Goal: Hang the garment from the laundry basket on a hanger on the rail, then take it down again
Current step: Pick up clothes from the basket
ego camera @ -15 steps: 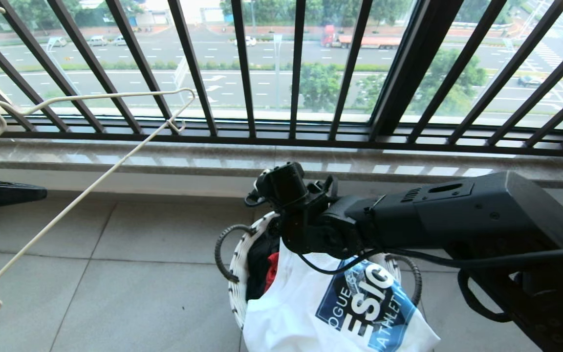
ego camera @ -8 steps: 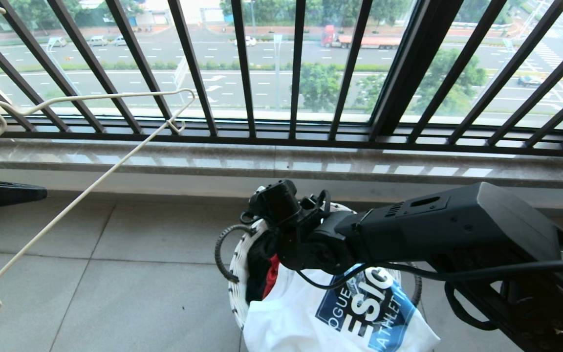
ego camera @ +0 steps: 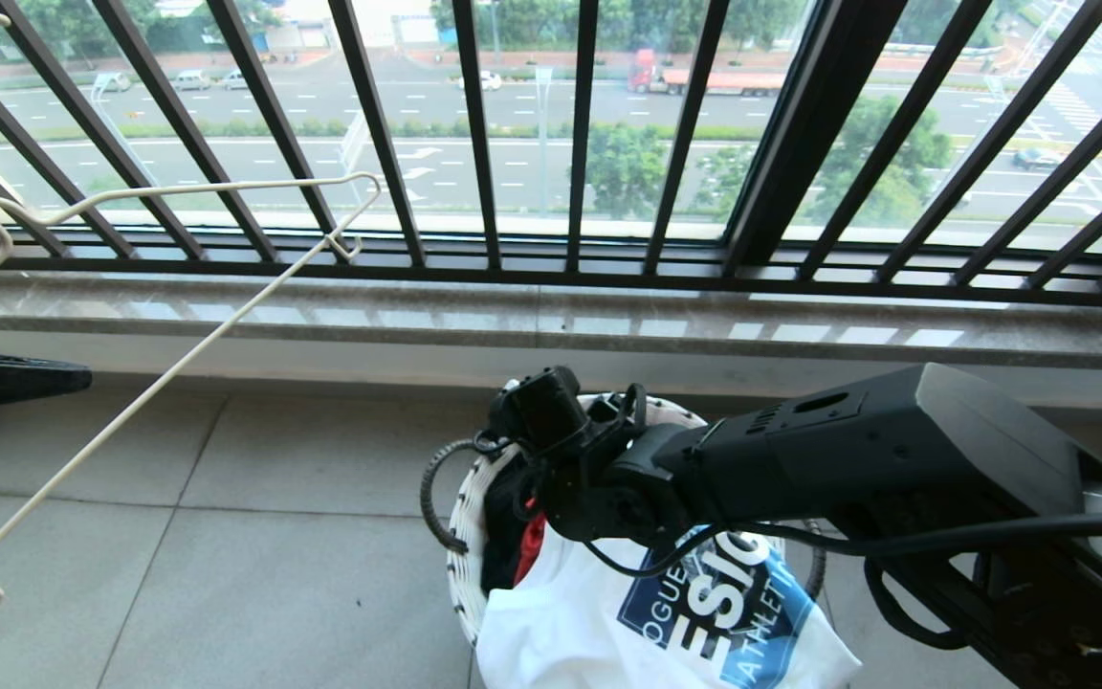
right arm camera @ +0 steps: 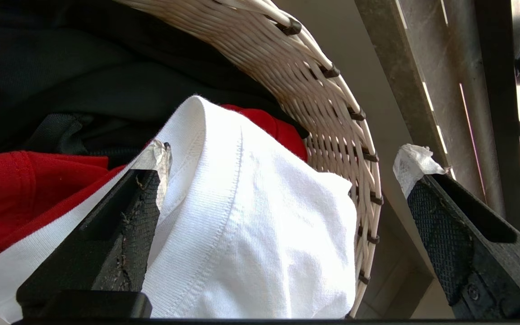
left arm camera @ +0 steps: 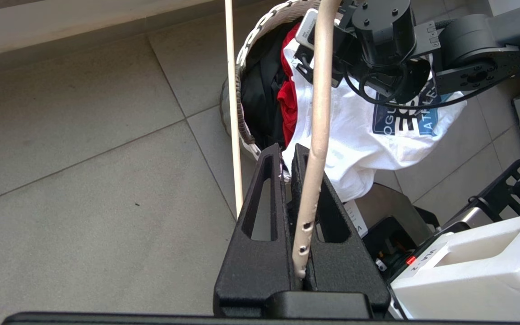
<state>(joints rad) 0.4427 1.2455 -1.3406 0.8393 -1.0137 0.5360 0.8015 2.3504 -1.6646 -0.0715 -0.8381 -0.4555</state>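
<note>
The white garment (ego camera: 608,622) with its blue print (ego camera: 723,603) spills over the near rim of the laundry basket (ego camera: 463,536) on the floor tiles. My right arm (ego camera: 800,459) reaches down into the basket. My right gripper (right arm camera: 285,158) is open, its fingers either side of a fold of the garment (right arm camera: 251,216) at the collar seam and the woven basket wall (right arm camera: 332,117). My left gripper (left arm camera: 289,151) is shut on the cream wire hanger (left arm camera: 318,113), which slants across the left of the head view (ego camera: 159,383). The rail is out of view.
A black garment (left arm camera: 260,90) and a red one (left arm camera: 287,95) lie in the basket beside the white one. The black window railing (ego camera: 580,144) and a stone sill (ego camera: 551,325) stand just behind it. My base (left arm camera: 467,266) is close to the basket's near side.
My right arm has sunk lower over the basket, bringing the wrist down among the clothes. The hanger and the left gripper have kept still.
</note>
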